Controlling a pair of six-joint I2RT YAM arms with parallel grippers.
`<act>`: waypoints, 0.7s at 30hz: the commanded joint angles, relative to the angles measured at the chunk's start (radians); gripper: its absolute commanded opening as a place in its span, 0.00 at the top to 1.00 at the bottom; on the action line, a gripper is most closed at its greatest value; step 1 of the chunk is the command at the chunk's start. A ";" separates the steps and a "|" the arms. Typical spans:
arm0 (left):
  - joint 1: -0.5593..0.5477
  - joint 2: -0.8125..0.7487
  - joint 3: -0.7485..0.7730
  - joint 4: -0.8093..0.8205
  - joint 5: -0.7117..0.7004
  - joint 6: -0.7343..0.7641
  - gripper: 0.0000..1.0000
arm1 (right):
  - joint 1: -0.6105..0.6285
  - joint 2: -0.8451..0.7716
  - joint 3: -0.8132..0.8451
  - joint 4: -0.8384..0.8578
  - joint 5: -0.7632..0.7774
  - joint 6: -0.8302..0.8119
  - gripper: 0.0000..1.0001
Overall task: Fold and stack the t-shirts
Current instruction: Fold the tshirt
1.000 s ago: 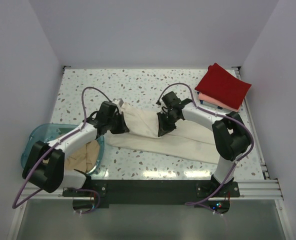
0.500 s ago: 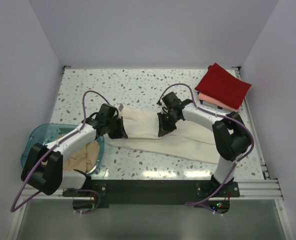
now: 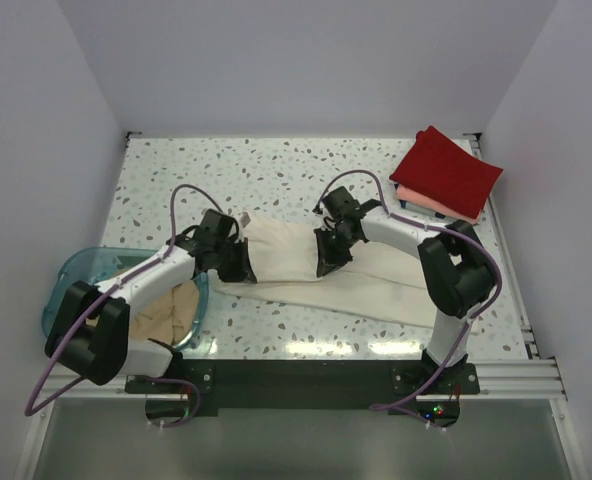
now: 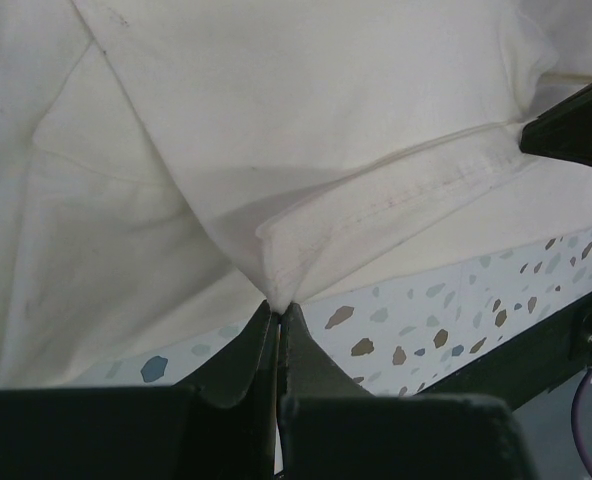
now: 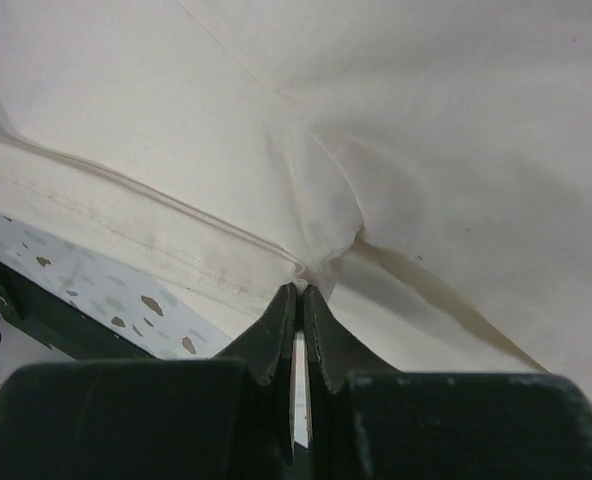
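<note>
Across the middle of the top view, the cream shirt [image 3: 281, 250] lies partly doubled over on the table [image 3: 176, 165]. The left gripper [image 4: 278, 310] is pinched tight on the very tip of a stitched hem corner. The right gripper [image 5: 298, 292] is clamped just as narrowly on a puckered fold beside the hem seam.

Both grips look slim, so a quick or uneven pull could let the cloth slide out, most likely at the left corner. If the two arms move out of step, the fold edge would probably skew or bunch. I cannot tell whether either pinch holds one layer or two. If only the top one is caught, the lower layer would drag and wrinkle.

The cotton is matte, soft and creased, with a double-stitched hem and a few faint marks. The table is a glossy pale terrazzo with grey and brown flecks. At lower left a translucent blue tub [image 3: 66, 275] holds the crumpled tan shirt [image 3: 171, 312]. At upper right the red shirt [image 3: 446, 170] sits folded flat on the pink shirt [image 3: 426, 203].
</note>
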 commanded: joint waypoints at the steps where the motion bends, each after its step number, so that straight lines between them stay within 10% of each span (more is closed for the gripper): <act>1: -0.005 0.007 -0.010 -0.021 0.021 0.021 1.00 | 0.006 0.003 0.028 0.008 0.002 -0.008 1.00; 6: -0.005 0.024 0.001 -0.035 0.048 0.036 1.00 | 0.004 0.009 0.036 0.005 0.002 -0.011 1.00; 9: -0.005 0.029 0.010 -0.046 0.085 0.057 0.74 | 0.004 0.006 0.041 -0.005 0.002 -0.011 1.00; 12: -0.005 0.012 0.042 -0.087 0.102 0.087 0.56 | 0.004 -0.015 0.044 -0.036 0.000 -0.015 0.86; 21: 0.013 -0.011 0.204 -0.137 0.023 0.097 0.43 | 0.006 -0.159 0.062 -0.154 0.036 -0.074 0.59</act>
